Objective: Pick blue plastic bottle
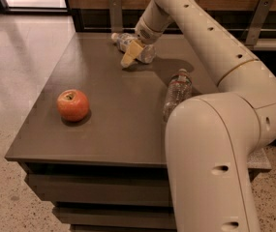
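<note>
Camera view: gripper (133, 53) is down on blue bottle (123, 41), lying sideways just beneath it at table (123, 129) far edge; grip state can't tell. Risk: off-center pinch rolls bottle off the back.

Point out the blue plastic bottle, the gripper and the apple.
blue plastic bottle (123, 41), camera view, labelled body.
gripper (131, 55), camera view, its tip, right at the bottle.
apple (72, 105), camera view, red front.

claw (133, 55) at blue plastic bottle (123, 41), apple (72, 105) apart
</note>
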Controlling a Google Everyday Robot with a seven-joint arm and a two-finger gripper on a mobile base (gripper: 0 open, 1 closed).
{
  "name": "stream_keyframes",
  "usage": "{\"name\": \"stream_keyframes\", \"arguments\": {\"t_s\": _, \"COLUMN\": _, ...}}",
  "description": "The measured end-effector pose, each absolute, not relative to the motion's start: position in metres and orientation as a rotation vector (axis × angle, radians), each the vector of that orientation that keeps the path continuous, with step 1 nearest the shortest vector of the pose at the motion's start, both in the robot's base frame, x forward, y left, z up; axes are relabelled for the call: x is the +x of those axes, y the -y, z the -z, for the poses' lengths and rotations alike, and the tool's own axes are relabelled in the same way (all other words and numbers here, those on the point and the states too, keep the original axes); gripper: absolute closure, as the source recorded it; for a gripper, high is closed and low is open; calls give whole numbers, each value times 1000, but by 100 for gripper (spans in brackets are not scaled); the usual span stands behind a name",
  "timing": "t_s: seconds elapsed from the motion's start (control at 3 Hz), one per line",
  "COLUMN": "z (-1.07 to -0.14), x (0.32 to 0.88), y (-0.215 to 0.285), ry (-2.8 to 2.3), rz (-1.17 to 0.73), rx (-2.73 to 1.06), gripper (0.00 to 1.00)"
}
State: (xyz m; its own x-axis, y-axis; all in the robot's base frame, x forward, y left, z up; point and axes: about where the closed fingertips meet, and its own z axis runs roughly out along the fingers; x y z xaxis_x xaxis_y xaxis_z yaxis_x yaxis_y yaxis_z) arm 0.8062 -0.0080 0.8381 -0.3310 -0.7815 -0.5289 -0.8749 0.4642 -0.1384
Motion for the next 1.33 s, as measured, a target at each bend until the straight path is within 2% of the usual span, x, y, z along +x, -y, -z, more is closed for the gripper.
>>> {"name": "stream_keyframes", "arguments": {"t_s": 1.0, "z": -831, "x": 815, "y": 2, "ry": -2183, "rz": -252, "rx": -1396, "gripper": 86}}
{"name": "stream_keyframes", "arguments": {"t_s": 1.33, "z": -840, "x": 816, "y": 3, "ry": -2156, "rz": -251, "rx": -1395, "gripper": 100}}
